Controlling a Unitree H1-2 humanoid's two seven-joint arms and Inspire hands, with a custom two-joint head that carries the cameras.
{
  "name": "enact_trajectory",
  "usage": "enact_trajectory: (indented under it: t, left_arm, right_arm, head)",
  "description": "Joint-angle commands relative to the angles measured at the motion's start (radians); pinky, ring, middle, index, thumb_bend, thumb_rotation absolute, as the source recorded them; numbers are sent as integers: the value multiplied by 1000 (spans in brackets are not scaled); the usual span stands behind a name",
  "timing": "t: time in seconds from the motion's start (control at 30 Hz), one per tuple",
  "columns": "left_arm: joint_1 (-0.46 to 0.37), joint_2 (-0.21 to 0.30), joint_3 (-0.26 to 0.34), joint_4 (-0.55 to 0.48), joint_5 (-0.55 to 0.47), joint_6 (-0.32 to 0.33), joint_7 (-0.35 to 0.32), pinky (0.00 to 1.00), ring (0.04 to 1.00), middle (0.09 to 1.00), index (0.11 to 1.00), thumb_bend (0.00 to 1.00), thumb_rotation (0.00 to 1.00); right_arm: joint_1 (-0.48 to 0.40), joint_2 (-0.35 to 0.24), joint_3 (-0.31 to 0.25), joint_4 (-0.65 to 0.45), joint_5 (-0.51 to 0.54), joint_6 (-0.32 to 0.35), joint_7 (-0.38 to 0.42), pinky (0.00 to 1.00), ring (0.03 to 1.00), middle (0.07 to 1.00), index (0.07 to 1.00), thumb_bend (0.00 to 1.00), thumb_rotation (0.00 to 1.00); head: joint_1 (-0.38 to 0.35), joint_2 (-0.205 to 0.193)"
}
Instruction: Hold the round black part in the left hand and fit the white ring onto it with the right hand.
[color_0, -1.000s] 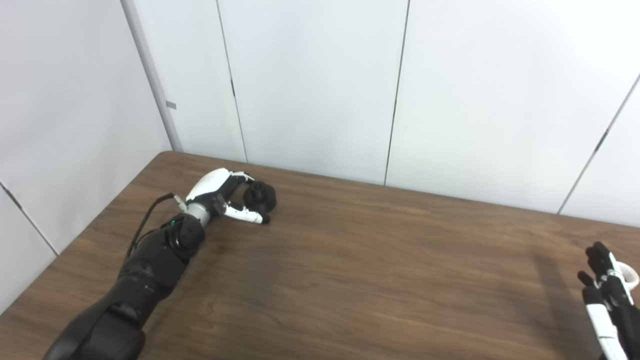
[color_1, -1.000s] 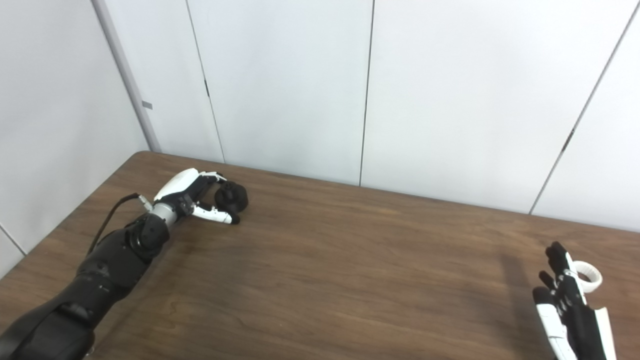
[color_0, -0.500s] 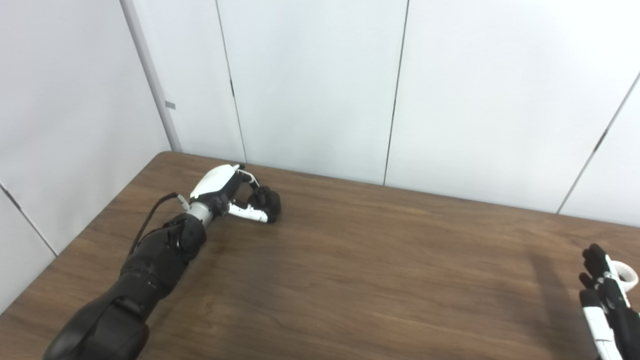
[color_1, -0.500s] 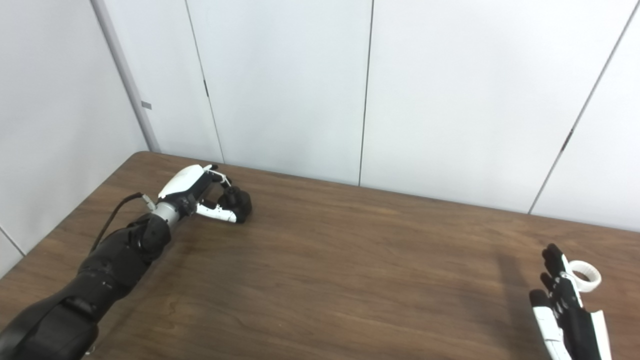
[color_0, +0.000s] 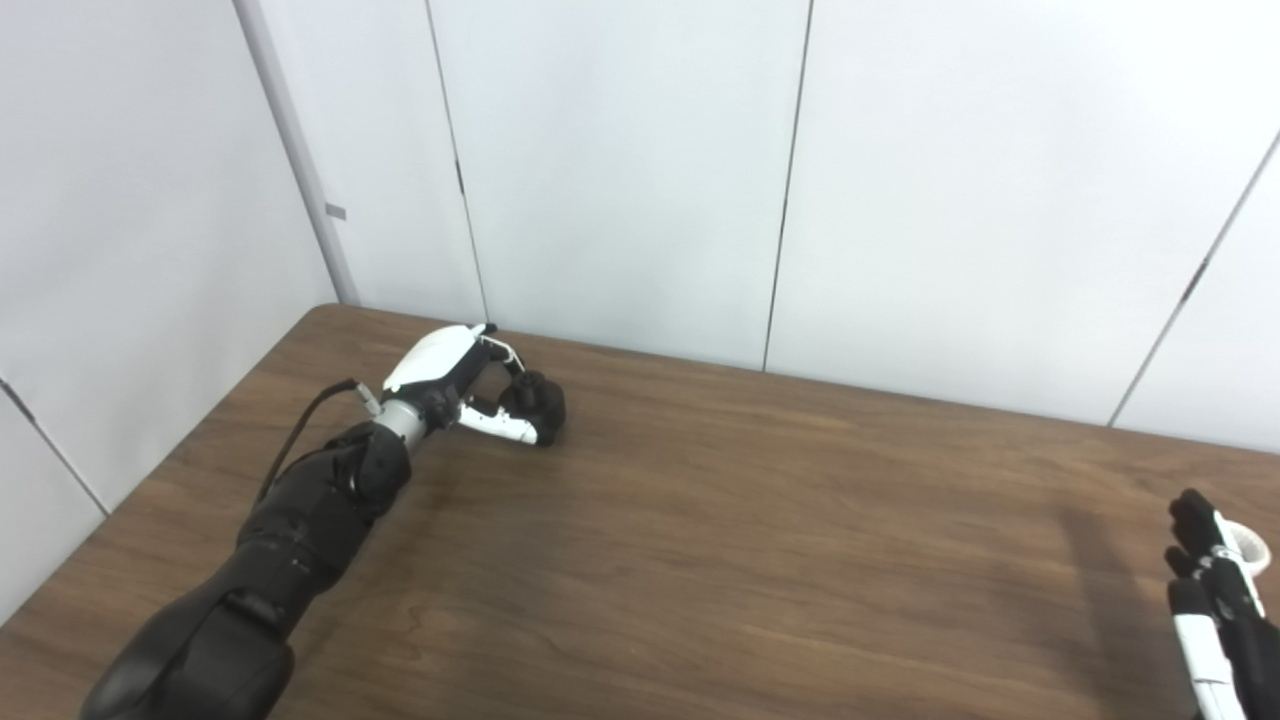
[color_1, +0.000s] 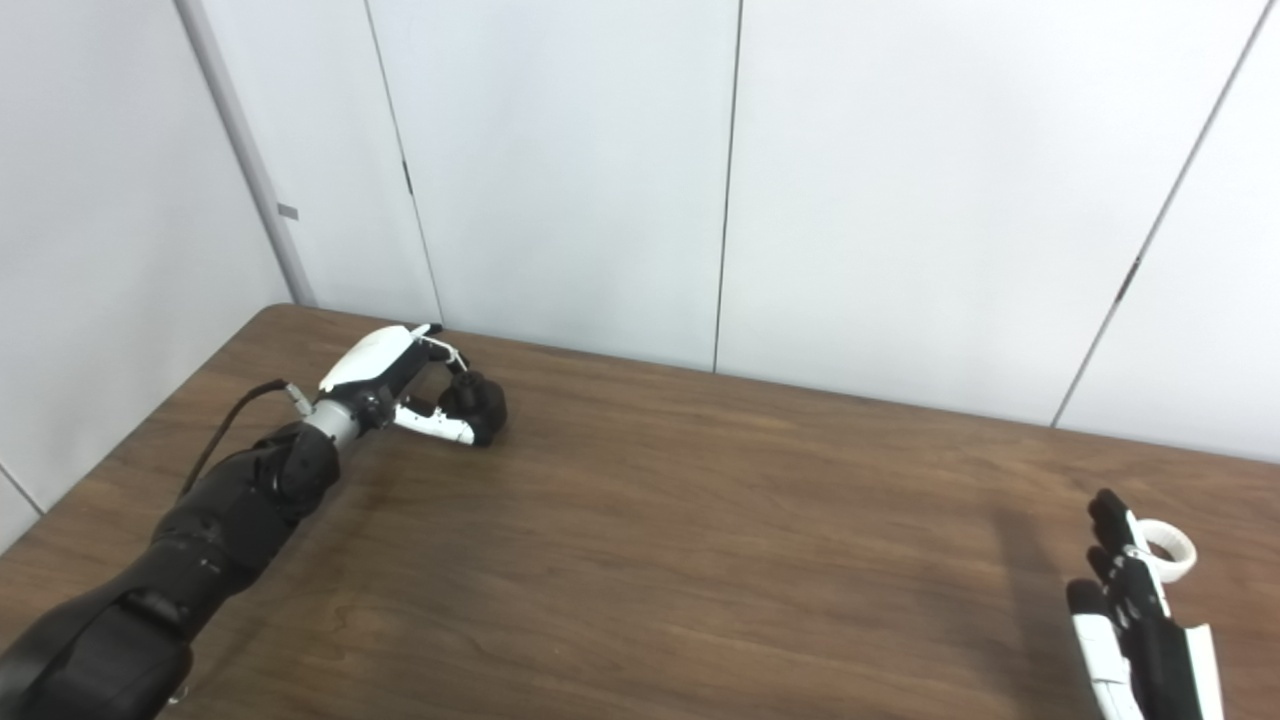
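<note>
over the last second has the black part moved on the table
Yes. The black part has shifted slightly right and toward the front edge of the table, with the left hand closing around it.

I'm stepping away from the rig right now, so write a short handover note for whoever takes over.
Left hand: fingers curled around the round black part at the table's far left; the part looks to be still on the table, not lifted.
Right hand: fingers apart, holding nothing, beside the white ring, which lies on the table at the near right.
Done: black part reached and enclosed.
Left: lift the part, pick up the ring, bring both together, fit the ring on.
</note>
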Motion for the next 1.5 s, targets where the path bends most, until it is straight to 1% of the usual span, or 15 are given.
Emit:
enact_trajectory:
  t: [0.0,0.1,0.2,0.33,0.43,0.53,0.57,0.67,0.73,0.87,1.07,1.13,1.3,1.37,1.47]
  left_arm:
    - [-46,41,1,-52,3,-42,7,1000,987,777,482,524,56]
    - [-31,43,-1,-97,-1,-48,-12,1000,988,777,482,524,55]
    - [-6,41,-1,-159,1,-70,-26,1000,991,776,482,524,54]
    - [31,29,-1,-261,6,-49,-57,1000,990,774,482,524,52]
    - [54,16,0,-321,-3,-61,-81,1000,985,770,482,524,54]
    - [75,1,-10,-386,0,-71,-107,1000,984,771,482,524,54]
    - [82,-6,-13,-405,-2,-73,-117,1000,984,771,482,524,54]
    - [100,-25,-25,-448,2,-93,-133,1000,992,771,482,524,55]
    - [110,-39,-34,-469,7,-114,-135,1000,991,770,481,524,54]
    - [136,-66,-50,-537,19,-117,-159,1000,996,772,481,524,55]
    - [166,-95,-76,-607,8,-129,-177,1000,994,768,481,524,53]
    - [175,-103,-83,-625,3,-129,-179,1000,996,765,481,524,54]
    - [198,-120,-129,-663,-15,-129,-182,1000,1000,773,480,524,58]
    - [201,-122,-151,-669,-20,-129,-173,1000,1000,774,480,524,60]
    - [203,-127,-177,-670,-17,-129,-167,1000,1000,776,481,524,62]
  right_arm:
    - [38,28,10,11,8,4,-7,991,984,957,942,530,851]
    - [36,27,11,-2,-2,8,-10,1000,985,953,938,529,859]
    - [36,28,14,-32,6,24,-3,972,982,959,942,509,847]
    - [35,33,16,-71,-5,32,-8,918,965,950,934,496,821]
    - [31,29,17,-97,-20,50,-8,955,970,953,934,516,844]
    - [24,27,22,-124,-35,55,-8,940,965,949,926,531,865]
    - [21,29,24,-136,-36,60,-7,952,968,948,926,537,869]
    - [13,38,27,-179,-21,86,-4,964,974,957,929,508,856]
    - [8,43,29,-209,-21,101,-7,961,973,959,927,454,825]
    - [-7,46,29,-261,-28,143,-6,949,970,959,928,439,834]
    - [-20,45,33,-297,-41,162,-7,955,975,967,938,503,854]
    - [-20,48,34,-309,-40,171,-7,961,979,972,939,488,846]
    - [-26,48,40,-344,-41,178,-3,964,973,972,940,482,836]
    - [-30,47,41,-360,-52,187,-7,954,957,963,934,508,839]
    - [-36,46,42,-385,-66,195,-8,947,961,959,928,513,838]
  head:
    - [-7,3]
    - [-17,9]
    - [-28,17]
    - [-48,26]
    - [-69,30]
    - [-89,41]
    - [-96,41]
    - [-115,47]
    - [-125,50]
    - [-156,51]
    - [-187,51]
    - [-196,54]
    - [-218,58]
    - [-223,57]
    - [-231,58]
